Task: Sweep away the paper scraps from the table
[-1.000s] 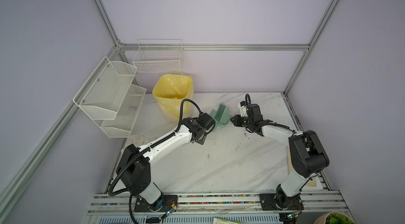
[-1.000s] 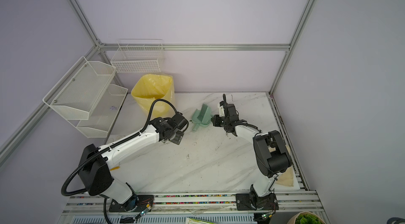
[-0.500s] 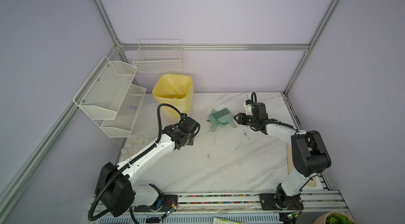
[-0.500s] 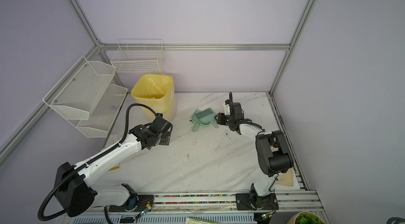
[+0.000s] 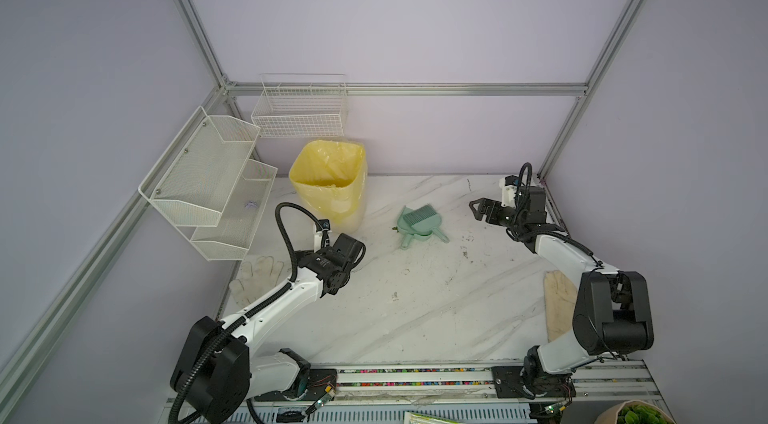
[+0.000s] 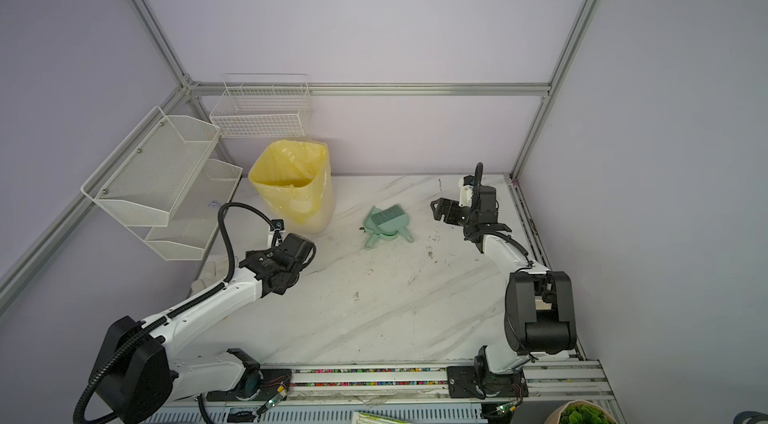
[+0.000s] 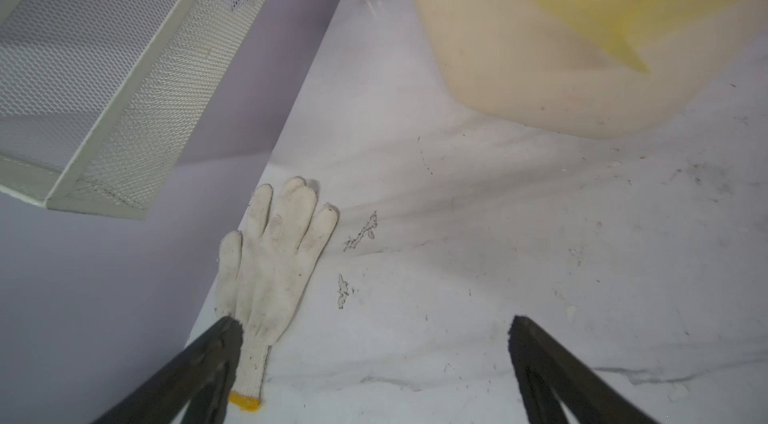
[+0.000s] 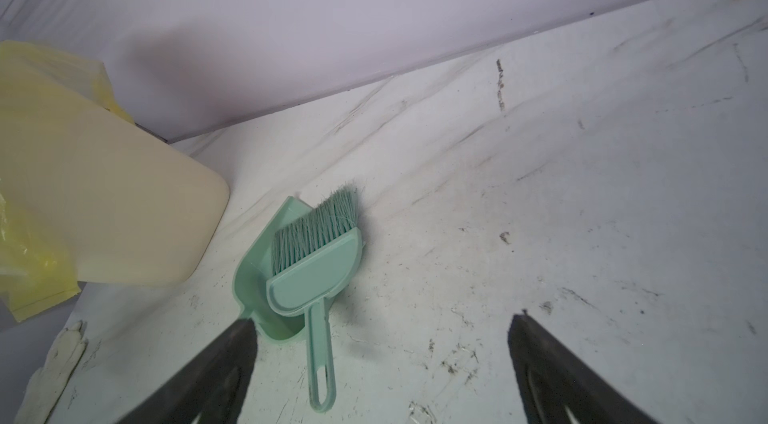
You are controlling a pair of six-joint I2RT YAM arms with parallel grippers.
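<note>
No paper scraps show on the white marble table (image 5: 415, 318). One small lilac wad (image 5: 251, 204) lies in the lower mesh shelf. A green dustpan (image 5: 417, 222) (image 8: 253, 276) lies flat at the back middle of the table with the green brush (image 8: 316, 272) resting on it. My right gripper (image 5: 477, 211) (image 8: 384, 316) hovers to the right of them, open and empty, with the brush handle near its left finger. My left gripper (image 5: 355, 256) (image 7: 374, 320) is open and empty over the table's left side, in front of the bin.
A bin with a yellow liner (image 5: 328, 185) stands at the back left. White mesh shelves (image 5: 208, 177) hang on the left wall and a wire basket on the back wall. A white glove (image 7: 274, 260) lies at the table's left edge, and another glove (image 5: 559, 301) lies at the right edge.
The dustpan, tilted up by the bin a second ago, now lies flat with the brush on it. My right gripper opened and drew back right. The left arm pulled back to the front left.
</note>
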